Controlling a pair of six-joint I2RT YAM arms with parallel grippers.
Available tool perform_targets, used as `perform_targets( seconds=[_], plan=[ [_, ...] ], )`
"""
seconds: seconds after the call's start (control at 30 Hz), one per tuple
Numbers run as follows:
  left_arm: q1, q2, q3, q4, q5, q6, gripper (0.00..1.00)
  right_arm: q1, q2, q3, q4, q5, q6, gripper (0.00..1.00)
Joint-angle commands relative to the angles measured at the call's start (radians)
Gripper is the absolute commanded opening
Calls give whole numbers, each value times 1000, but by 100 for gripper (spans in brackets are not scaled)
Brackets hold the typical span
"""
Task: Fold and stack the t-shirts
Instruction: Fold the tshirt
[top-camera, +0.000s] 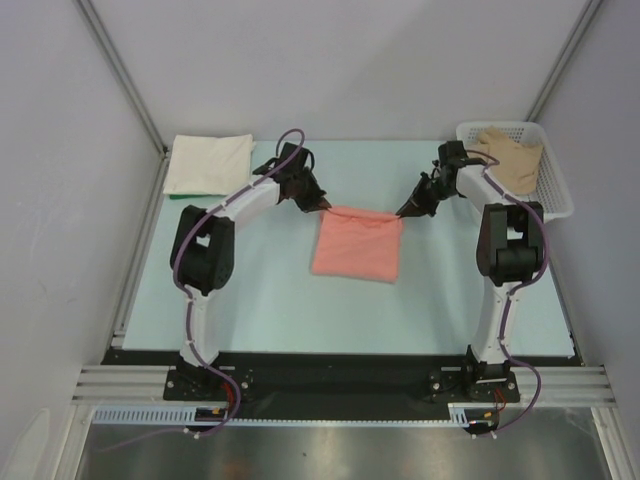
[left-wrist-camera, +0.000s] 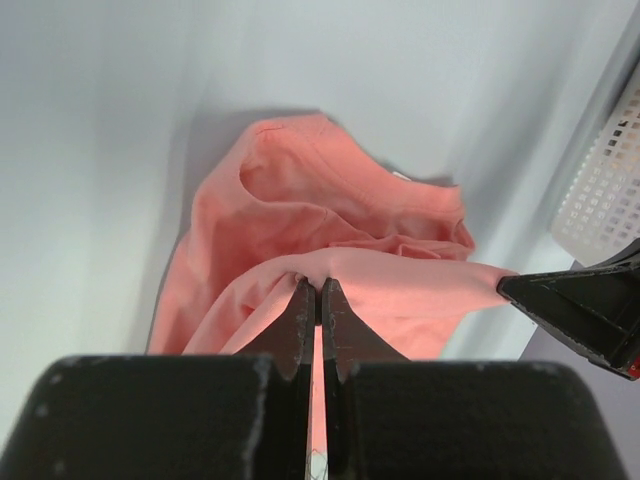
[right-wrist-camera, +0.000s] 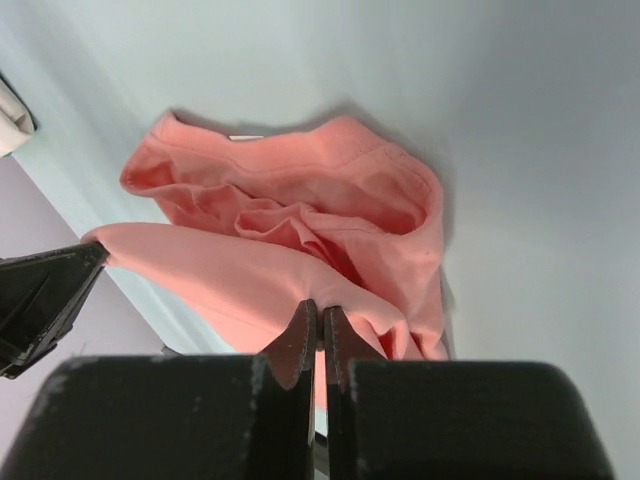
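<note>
A: Start at the left. What is there?

B: A folded cream-white cloth t-shirt (top-camera: 208, 163) lies at the far left corner of the pale table (top-camera: 250, 290), right beside the left arm.

A: And the left gripper?

B: The left gripper (top-camera: 322, 205) has its fingers pressed together on the far left corner of the salmon-pink cloth t-shirt (top-camera: 358, 247). Only a sliver of cloth shows between them.

A: Where is that shirt?

B: Mid-table, between the arms. Its far edge is raised and stretched left to right. The rest sags and lies toward the arm bases, on the near side of both grippers.

A: The right side?

B: The right gripper (top-camera: 405, 211) pinches the far right corner the same way. Beyond it a tan-beige cloth t-shirt (top-camera: 510, 155) sits crumpled in a white plastic mesh basket (top-camera: 562, 190).

A: Which arm is nearer?

B: Neither; each holds one end of that edge. I judge the fold should carry the edge toward the bases with both arms together, or the cloth may skew.
</note>
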Motion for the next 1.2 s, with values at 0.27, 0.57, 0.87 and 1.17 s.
perform_targets(
  seconds=[0.27,0.57,0.87,1.17],
  plan=[
    [11,89,147,-29,22,18,2,-6,57,73,-4,-13,-32,0],
    [24,218,479,-262,-76,183,43,-40,171,400,-207,115,-161,48],
    [24,-223,157,-220,-168,481,83,-1,-183,-19,-100,85,-241,84],
    [21,-625,-353,-119,23,507,90,62,-421,-407,53,60,-153,88]
  ],
)
